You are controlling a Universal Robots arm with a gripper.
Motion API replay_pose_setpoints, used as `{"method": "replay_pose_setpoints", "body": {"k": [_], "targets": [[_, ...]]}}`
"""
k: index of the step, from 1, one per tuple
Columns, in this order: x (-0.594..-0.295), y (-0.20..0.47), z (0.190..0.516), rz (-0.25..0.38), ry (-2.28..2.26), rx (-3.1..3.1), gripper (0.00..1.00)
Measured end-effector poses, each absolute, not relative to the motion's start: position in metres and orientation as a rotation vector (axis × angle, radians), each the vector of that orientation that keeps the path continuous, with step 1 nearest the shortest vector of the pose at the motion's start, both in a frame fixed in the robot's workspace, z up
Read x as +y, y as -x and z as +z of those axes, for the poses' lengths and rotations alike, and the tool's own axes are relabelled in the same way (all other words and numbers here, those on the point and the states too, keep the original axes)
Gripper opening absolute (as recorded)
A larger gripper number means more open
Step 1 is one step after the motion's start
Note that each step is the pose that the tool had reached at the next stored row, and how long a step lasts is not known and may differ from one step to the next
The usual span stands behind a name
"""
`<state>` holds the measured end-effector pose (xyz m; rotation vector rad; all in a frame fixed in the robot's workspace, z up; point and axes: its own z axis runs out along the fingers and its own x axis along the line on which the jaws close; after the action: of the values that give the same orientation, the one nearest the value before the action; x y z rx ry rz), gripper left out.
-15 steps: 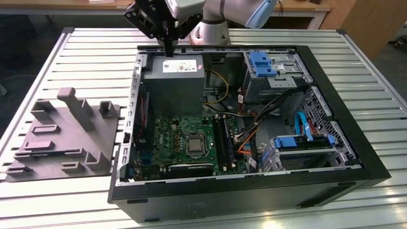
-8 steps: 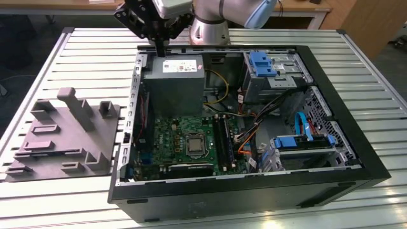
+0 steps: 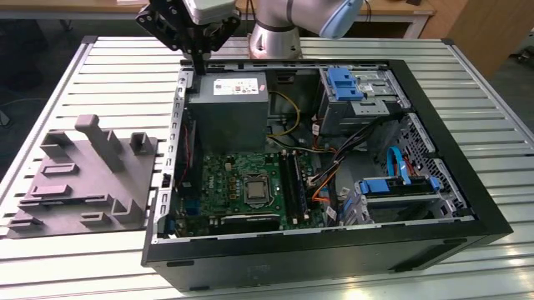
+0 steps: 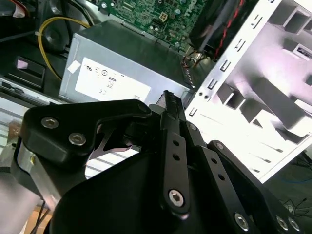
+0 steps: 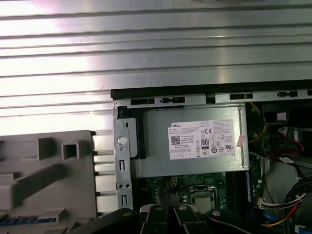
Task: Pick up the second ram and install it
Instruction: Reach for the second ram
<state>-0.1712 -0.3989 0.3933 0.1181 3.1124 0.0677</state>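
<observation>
My gripper (image 3: 201, 58) hangs over the back left corner of the open computer case (image 3: 434, 244), its black fingers pressed together with nothing seen between them. In the second wrist view the gripper (image 4: 169, 101) narrows to one tip above the grey power supply (image 4: 114, 58). A thin bluish strip that looks like the second ram (image 5: 27, 219) lies in a slot of the grey fixture (image 5: 48, 170), well off to the side of the gripper. The motherboard (image 3: 242, 181) with its long black memory slots (image 3: 292, 181) lies low in the case, far from the gripper.
The case lies on a slatted aluminium table (image 3: 109, 81), with the grey fixture (image 3: 84, 181) at the exterior view's left. Blue drive brackets (image 3: 344, 84), a bright-blue cable (image 3: 399, 165) and bundles of wires crowd the case's right half. The arm's base (image 3: 276, 37) stands behind the case.
</observation>
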Motion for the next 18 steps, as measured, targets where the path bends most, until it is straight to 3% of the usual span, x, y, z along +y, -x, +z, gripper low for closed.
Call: {"method": "replay_pose_setpoints", "body": {"k": [18], "targets": [[-0.399, 0.216, 0.393, 0.068, -0.118, 3.112, 0.10]]}}
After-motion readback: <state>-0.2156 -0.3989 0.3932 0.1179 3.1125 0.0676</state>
